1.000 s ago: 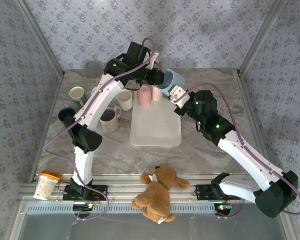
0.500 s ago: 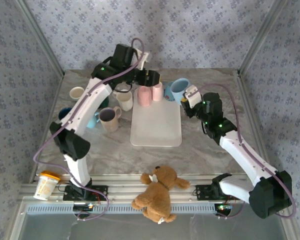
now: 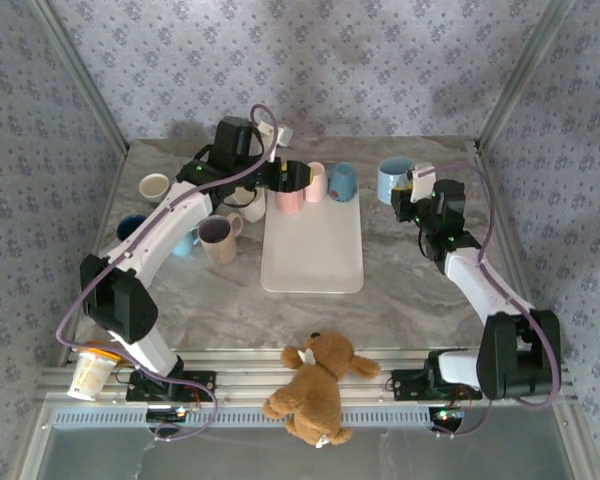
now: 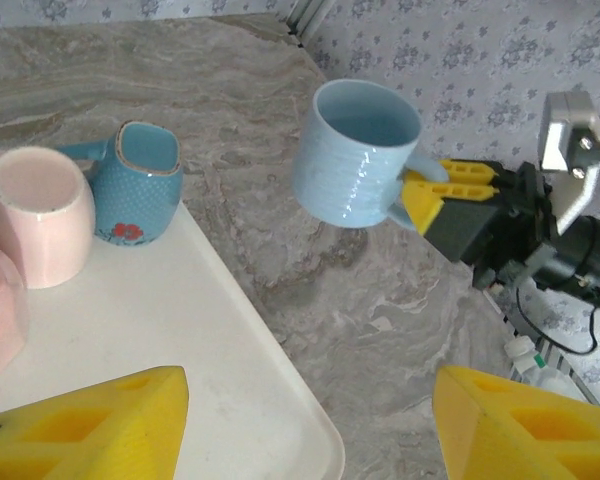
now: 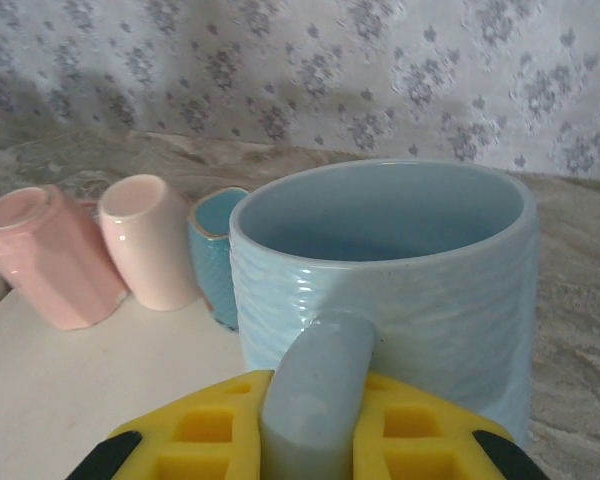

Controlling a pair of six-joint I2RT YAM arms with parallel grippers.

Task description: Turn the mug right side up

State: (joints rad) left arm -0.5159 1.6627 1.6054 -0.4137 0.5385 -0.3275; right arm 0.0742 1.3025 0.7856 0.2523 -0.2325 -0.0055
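Mug hangs mouth up over the table, right of the tray, and the right claw pinches only its handle. It could tip, slip out and bang down if that thin grip lets go too high. Left claw is wide open with nothing in it.

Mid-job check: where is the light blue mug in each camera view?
Top external: light blue mug upper right, right of the tray.
Left wrist: upper centre, handle pinched by the right fingers.
Right wrist: centre foreground, opening up.
Shared landmark: teal dotted mug at the tray's far corner.
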